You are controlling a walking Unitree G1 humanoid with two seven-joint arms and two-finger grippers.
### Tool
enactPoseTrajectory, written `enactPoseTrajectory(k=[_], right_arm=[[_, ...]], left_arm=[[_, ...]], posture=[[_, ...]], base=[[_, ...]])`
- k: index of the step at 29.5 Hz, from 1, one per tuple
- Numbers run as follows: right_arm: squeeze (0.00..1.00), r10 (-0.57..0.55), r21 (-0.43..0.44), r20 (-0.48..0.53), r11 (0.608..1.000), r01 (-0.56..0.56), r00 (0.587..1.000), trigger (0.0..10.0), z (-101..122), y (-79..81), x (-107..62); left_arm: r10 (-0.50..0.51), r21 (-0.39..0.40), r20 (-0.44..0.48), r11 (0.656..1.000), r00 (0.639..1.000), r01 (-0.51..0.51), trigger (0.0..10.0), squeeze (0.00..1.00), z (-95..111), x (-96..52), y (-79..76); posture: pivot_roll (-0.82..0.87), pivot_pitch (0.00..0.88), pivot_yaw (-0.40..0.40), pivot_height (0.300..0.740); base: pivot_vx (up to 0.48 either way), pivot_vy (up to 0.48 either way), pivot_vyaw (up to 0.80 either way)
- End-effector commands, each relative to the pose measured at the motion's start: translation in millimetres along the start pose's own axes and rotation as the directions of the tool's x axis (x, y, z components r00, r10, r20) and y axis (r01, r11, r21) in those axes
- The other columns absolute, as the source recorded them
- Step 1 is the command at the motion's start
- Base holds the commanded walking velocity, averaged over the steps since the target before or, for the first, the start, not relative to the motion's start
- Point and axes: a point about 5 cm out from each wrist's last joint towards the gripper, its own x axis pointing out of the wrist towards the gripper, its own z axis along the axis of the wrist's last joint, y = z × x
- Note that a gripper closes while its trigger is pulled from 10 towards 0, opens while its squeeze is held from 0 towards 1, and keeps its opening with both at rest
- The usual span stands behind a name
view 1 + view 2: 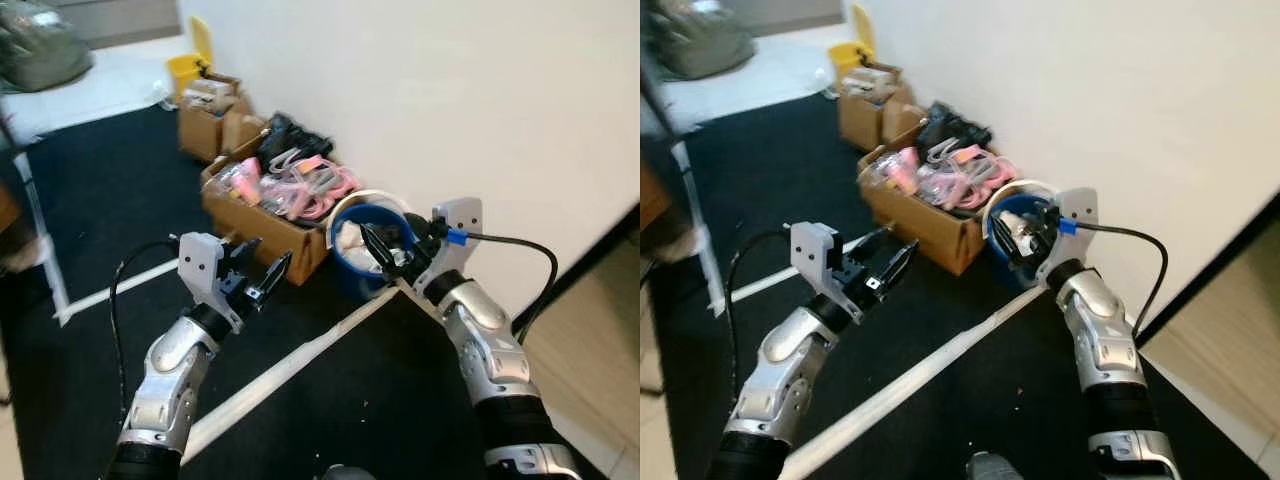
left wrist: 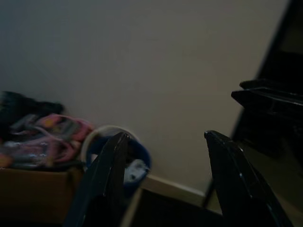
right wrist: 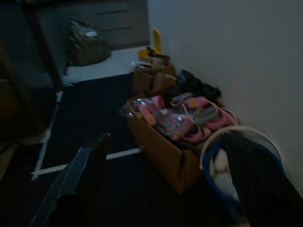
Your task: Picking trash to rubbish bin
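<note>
1. Bin: blue rubbish bin (image 1: 358,262) w/ a white rim stands on the dark floor (image 1: 110,190) against the white wall (image 1: 450,100), touching the end of an open cardboard box (image 1: 262,222).
2. Trash: white crumpled stuff (image 3: 218,165) already lies inside the bin, seen in the right wrist view & as a pale lump in the left wrist view. Judged: at least one piece is in, so part of the job looks done.
3. Right gripper (image 1: 385,245) is held level in the air short of the bin, jaws spread wide, nothing between them per the right wrist view. Reads as a pose w/ the load gone, though that is a guess.
4. Left gripper (image 1: 262,275) hovers over the floor just before the box, near the bin but apart from it. Jaws spread, empty; its wrist cam looks toward bin & wall.
5. Box holds pink & grey items (image 1: 300,185); can't tell if any count as trash. Two more boxes (image 1: 210,120) & a yellow object (image 1: 190,65) sit farther along the wall.
6. White tape lines (image 1: 290,362) cross the floor. No loose trash is clear on the floor near the arms; a few tiny specks in the right eye view are too small to call.
7. Left to do, as judged: find any further trash elsewhere & bring it here. Neither arm carries anything now.
</note>
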Motion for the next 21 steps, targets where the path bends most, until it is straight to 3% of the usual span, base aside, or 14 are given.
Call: enactPoseTrajectory(k=[1,21], right_arm=[[0.0,-0.007,0.011,-0.004,1.0,0.007,1.0,10.0,-0.8,-1.7,-1.3],[0.0,-0.002,0.013,-0.007,1.0,0.002,1.0,10.0,-1.3,-0.7,-1.1]], left_arm=[[-0.009,-0.011,-0.012,1.0,1.0,0.008,10.0,0.0,-2.5,-0.6,-1.5],[-0.018,-0.017,-0.012,1.0,1.0,0.018,10.0,0.0,-1.8,-0.5,-2.2]], posture=[[0.0,0.0,-0.019,0.74],[0.0,0.0,-0.02,0.74]], base=[[0.0,0.0,-0.8],[0.0,0.0,-0.8]])
